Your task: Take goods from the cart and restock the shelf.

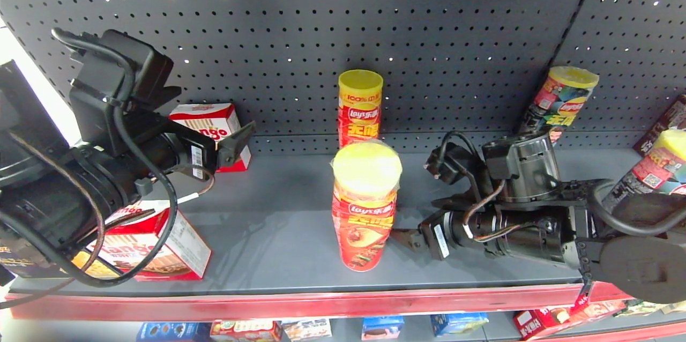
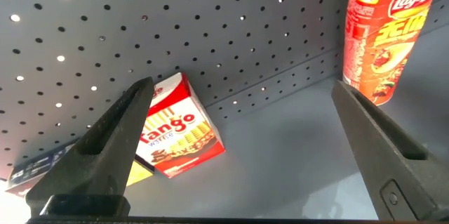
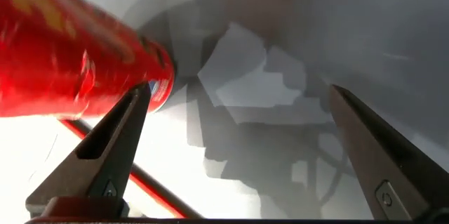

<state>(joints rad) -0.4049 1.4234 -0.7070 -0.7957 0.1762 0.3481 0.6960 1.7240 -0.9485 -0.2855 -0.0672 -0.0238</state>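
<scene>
The robot's right hand (image 1: 423,220) hangs spread and empty just beside a tall red cardboard crisp canister with a yellow plastic lid (image 1: 366,208), which stands upright on the grey metal shelf (image 1: 268,240), close to its red front lip. The canister lies to the left of the hand, toward the middle of the shelf. Its long axis is vertical, while the hand points at it on a downward slant from the side. In the right wrist view the canister (image 3: 77,62) sits outside the gap of the open hand (image 3: 240,90), next to one finger, and whether that finger touches it is hard to tell. The left hand (image 1: 236,143) is raised over the left part of the shelf, also parted and holding nothing, and faces a red-and-white cardboard wafer box (image 1: 211,127) at the dark perforated back panel (image 1: 429,36), well apart from the canister. A second matching yellow-lidded canister (image 1: 360,109) stands directly behind the first. The right arm is plainly the nearer, so any regrasp or nudge would likely fall to it, shifting left to bring the canister between its fingers.
</scene>
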